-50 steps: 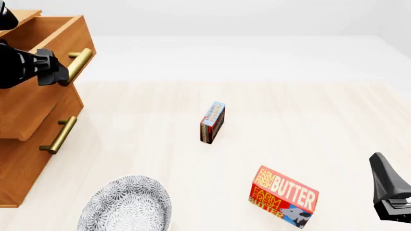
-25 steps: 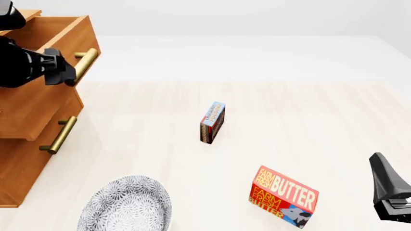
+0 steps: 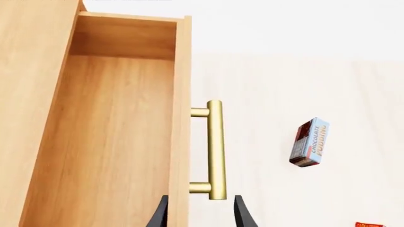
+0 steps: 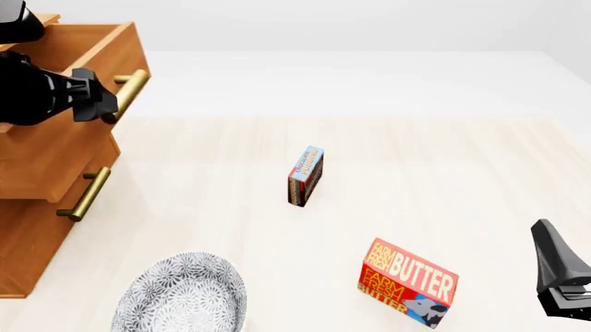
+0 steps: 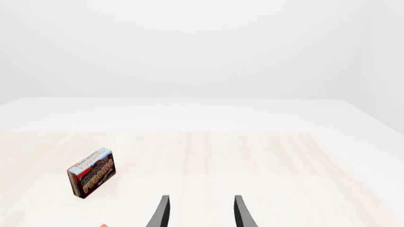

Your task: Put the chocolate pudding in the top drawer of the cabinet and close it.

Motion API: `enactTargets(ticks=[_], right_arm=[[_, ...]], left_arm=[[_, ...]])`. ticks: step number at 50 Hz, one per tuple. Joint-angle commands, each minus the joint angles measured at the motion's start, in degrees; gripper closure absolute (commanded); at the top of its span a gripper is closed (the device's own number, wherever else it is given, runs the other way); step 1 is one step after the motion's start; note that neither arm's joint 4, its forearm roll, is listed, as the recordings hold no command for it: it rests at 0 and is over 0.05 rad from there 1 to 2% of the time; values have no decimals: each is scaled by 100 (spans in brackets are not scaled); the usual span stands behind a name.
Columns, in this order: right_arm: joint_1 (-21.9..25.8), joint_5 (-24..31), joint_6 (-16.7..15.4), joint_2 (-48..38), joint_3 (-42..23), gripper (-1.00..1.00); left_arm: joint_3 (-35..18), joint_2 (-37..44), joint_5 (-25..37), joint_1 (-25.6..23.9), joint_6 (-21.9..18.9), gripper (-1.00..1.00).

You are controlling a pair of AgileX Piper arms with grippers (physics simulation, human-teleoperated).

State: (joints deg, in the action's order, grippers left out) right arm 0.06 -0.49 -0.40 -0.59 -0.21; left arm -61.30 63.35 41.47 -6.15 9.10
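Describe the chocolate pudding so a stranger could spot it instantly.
Start at the orange-brown cabinet on the table's left and look right to the middle of the table. The chocolate pudding stands there on edge, alone. It is thinner and smaller than the red butter box nearer the camera.

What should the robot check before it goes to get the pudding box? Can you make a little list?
1. Top drawer pulled out of the cabinet: ok, its inside shows.
2. Drawer has room: ok, the part in view holds nothing.
3. Left tool free of the brass handle: not ok, its fingers sit on either side of the handle's end; whether they squeeze it, cannot tell.
4. Chocolate pudding easy to reach: ok, it stands on edge alone on the table.
5. Butter box out of the way: ok, it sits apart from the pudding.
6. Right tool ready: ok, open and holding nothing.
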Motion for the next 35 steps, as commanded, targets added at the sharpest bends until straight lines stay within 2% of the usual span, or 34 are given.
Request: enactTargets(ticks=[1,14,24,35], right_arm=[[0,0,1,-1,0,-100],[1,0,1,1,0,-100],[0,0,0,-1,0,-100],[0,0,0,0,0,-100]], left_arm=[[113,235,-87,-185,-120,-100],[-68,351,-118,-310,-108,-100],[74,526,-513,-436,10,-100],[-55,670,-473,-540,29,-100]])
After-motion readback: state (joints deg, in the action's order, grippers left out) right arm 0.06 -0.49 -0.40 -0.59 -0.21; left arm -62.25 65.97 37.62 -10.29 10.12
